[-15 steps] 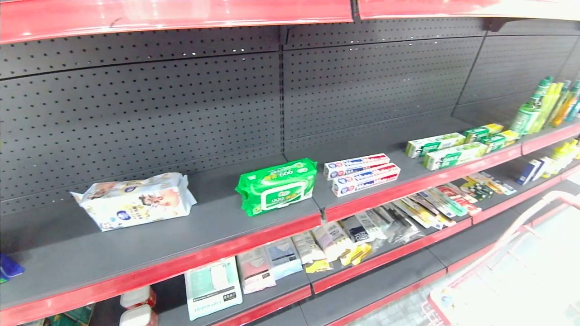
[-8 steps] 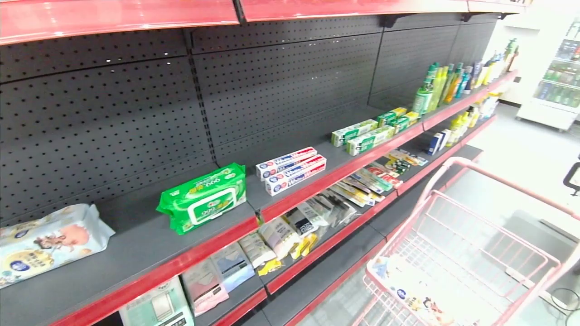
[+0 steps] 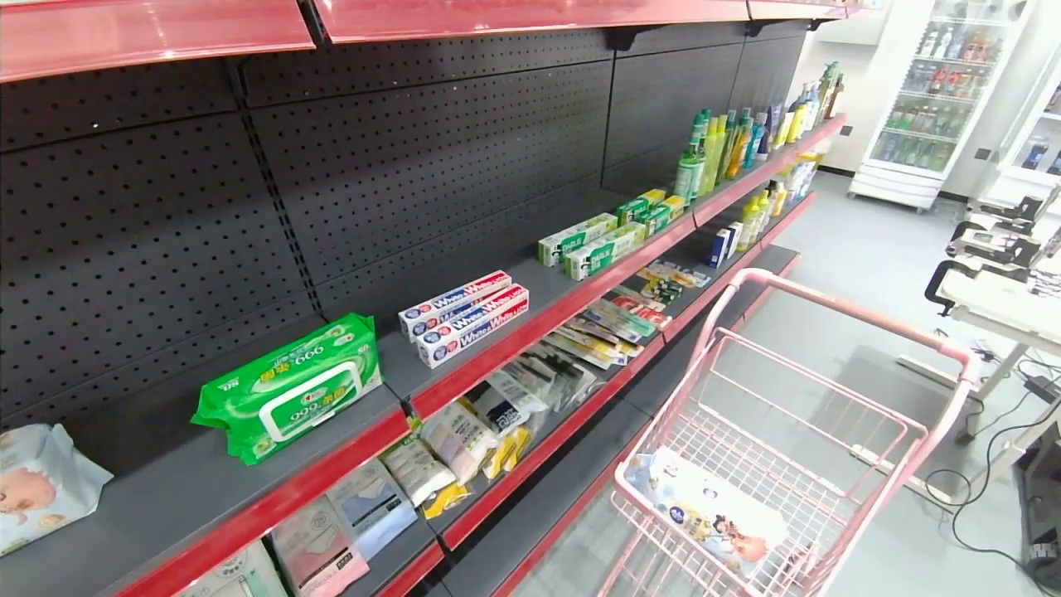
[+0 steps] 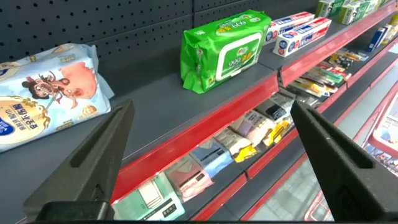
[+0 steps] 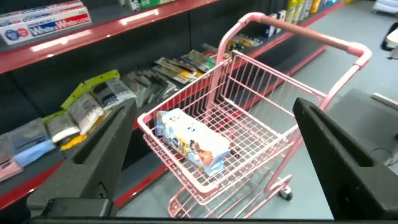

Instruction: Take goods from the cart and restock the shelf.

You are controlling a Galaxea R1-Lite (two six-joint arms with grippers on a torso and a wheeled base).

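Right wrist view, right gripper (image 5: 214, 106) spread wide, wipes pack (image 5: 189, 142) in pink cart (image 5: 298, 33) between its fingers (image 5: 93, 155), left gripper (image 4: 211, 109) equally wide.

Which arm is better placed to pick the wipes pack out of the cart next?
Right, probably: the right gripper points open toward the pink cart with the wipes pack in it, while the left gripper faces the shelf.
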